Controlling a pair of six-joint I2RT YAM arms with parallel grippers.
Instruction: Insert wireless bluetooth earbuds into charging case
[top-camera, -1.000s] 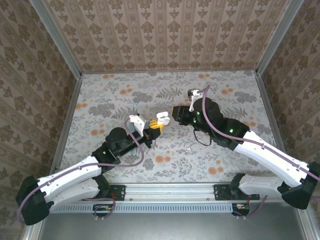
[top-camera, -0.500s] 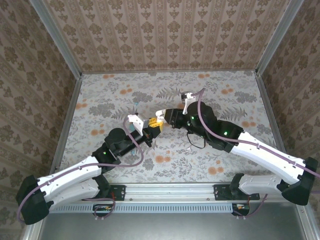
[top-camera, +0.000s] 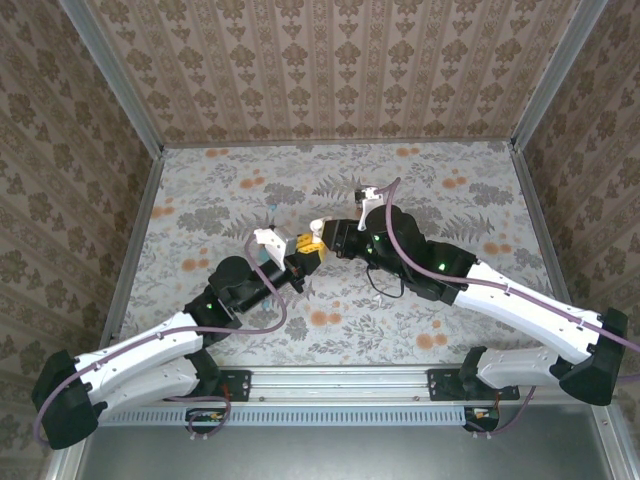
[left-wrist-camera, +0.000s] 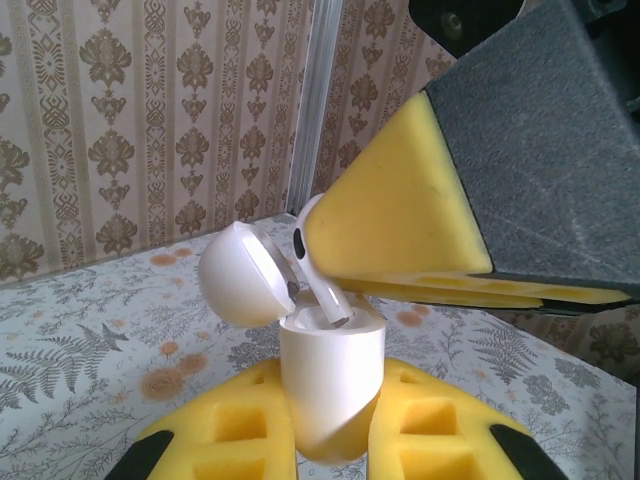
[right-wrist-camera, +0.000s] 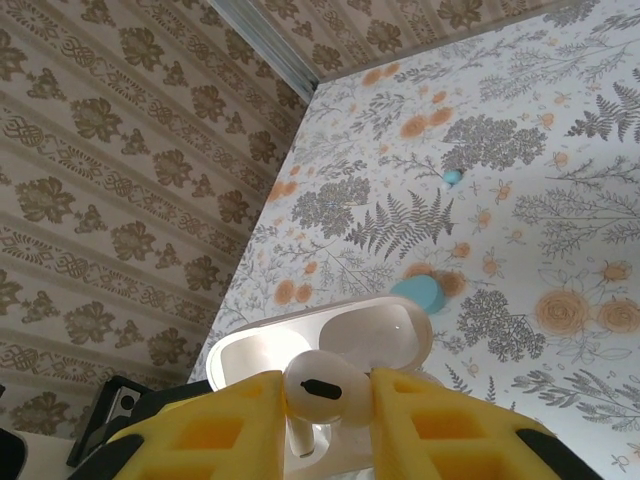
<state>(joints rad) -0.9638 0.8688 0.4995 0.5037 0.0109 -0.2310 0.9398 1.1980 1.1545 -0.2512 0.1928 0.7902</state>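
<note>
The right gripper (right-wrist-camera: 320, 415) is clenched on a white earbud (right-wrist-camera: 322, 388), whose rounded head is pinched between its two yellow foam pads (right-wrist-camera: 200, 432) with the dark oval vent facing the wrist camera. In the left wrist view the bud hangs stem-down over the white charging case (left-wrist-camera: 330, 385). The tip of the stem is at the case's mouth, while the head sits clear above the rim and leans toward the lid, so the bud is not seated. How far the stem reaches inside I cannot tell.

The lid (left-wrist-camera: 243, 275) is flipped back on its hinge, tilted away to the left of the bud. The left gripper (left-wrist-camera: 335, 428) is grasping the case by its lower body and holds it upright between its own yellow pads, lifted off the table.

From above, the two grippers meet nose to nose near the middle of the table, the left arm reaching in from the lower left and the right arm from the lower right.

Beyond them, on the floral tabletop (right-wrist-camera: 560, 250), lies a teal case (right-wrist-camera: 418, 293), closed and flat. A small teal bud (right-wrist-camera: 452, 177) lies farther off, well apart from it. Patterned wallpaper panels (right-wrist-camera: 130, 150) and a metal corner post (left-wrist-camera: 318, 100) close in the workspace.
</note>
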